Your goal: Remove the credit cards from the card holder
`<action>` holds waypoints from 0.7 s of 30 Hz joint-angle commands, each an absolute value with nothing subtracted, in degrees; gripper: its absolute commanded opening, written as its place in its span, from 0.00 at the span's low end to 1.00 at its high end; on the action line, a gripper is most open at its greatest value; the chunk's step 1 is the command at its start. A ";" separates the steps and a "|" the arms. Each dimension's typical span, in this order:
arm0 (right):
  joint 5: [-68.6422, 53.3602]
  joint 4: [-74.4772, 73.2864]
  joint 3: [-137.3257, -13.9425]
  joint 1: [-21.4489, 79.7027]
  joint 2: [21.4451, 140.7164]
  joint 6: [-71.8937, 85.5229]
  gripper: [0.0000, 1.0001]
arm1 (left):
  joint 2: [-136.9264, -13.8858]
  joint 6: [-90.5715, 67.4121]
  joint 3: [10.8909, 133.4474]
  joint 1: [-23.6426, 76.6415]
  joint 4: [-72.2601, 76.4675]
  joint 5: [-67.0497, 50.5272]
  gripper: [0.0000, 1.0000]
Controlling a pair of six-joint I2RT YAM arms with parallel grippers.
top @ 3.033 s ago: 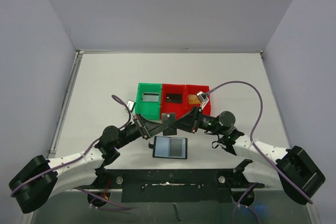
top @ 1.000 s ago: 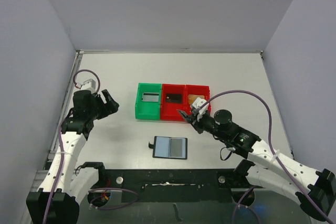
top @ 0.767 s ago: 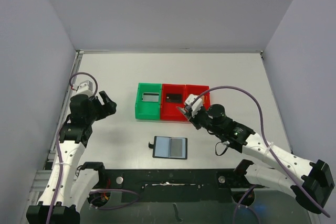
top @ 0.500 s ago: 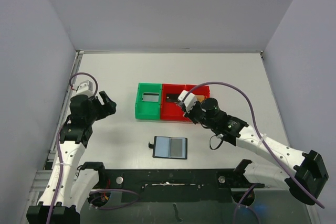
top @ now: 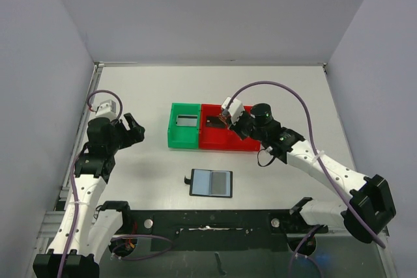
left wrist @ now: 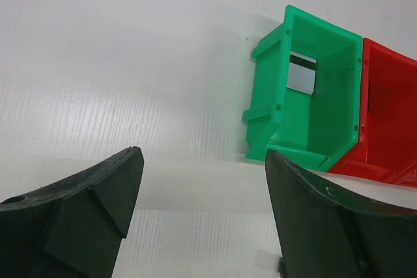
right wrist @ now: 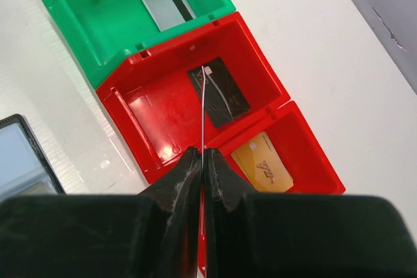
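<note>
On the white table (top: 293, 96): 3 bins in one row, 1 card holder, 4 cards.

Bins, left to right from above: green bin (top: 184, 137), middle red bin (top: 215, 141), right red bin (right wrist: 311, 161), walls touching.

Card holder (top: 211, 183): lying open and flat, between the bins and my arm bases, apart from the bins. Long axis left-right. Two glossy panes face up, and the small tab sticks out of its left edge.

Cards: 3 lie flat, one per bin, each with its long axis along the row.
- grey card (right wrist: 167, 6) in the green bin, dark stripe along one long edge
- black card (right wrist: 221, 96) in the middle red bin
- gold card (right wrist: 263, 162) in the right red bin

Fourth: thin card (right wrist: 203, 105), seen edge-on as a pale line, so I can't tell its colour. It runs straight out from my fingertips, over the middle red bin and above the black card.

Right gripper (right wrist: 202, 155): pinched narrow on that thin card, over the middle red bin.

Left gripper (left wrist: 203, 161): jaws wide, holding nothing, off to the left of the green bin and well apart from the card holder.
</note>
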State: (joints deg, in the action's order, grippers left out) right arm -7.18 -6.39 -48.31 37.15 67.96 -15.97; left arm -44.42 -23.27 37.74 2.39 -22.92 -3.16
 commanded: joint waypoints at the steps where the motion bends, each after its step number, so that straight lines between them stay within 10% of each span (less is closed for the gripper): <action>1: -9.79 -7.64 -53.33 37.01 71.57 -19.74 0.00 | -44.51 -22.10 38.22 2.20 -19.08 -4.19 0.75; 21: -3.47 -11.00 -69.72 38.99 96.47 -37.18 0.00 | -41.67 -21.53 37.97 2.20 -19.36 -4.14 0.75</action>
State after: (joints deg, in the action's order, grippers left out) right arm -7.22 -10.81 -64.53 37.76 93.49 -30.37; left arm -44.31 -22.79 37.36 2.39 -22.48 -4.12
